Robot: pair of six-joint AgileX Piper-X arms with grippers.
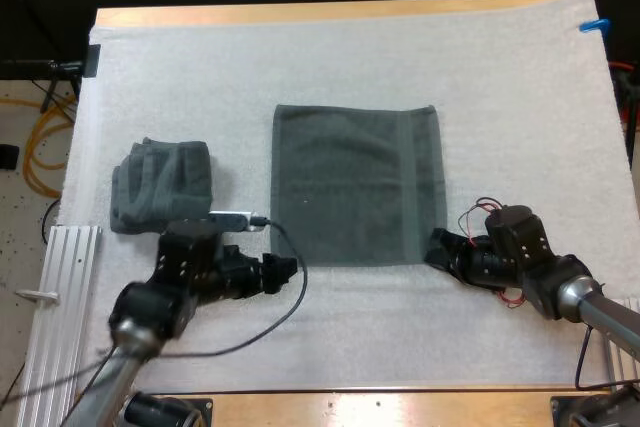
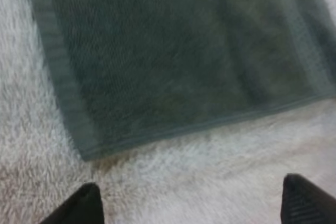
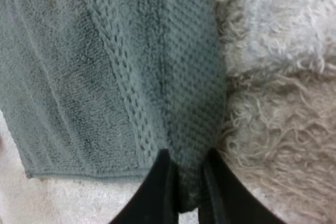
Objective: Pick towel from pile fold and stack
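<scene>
On towel corner, right claw.

You have one dark grey-green towel spread flat and roughly square at the middle of the white mat, its near right corner pinched in the right hand. A second towel sits well apart on its left, folded into a compact, roughly square pile.

Holds left gripper raised at near left, fingers wide apart; pinches flat towel near-right corner with right gripper.
</scene>
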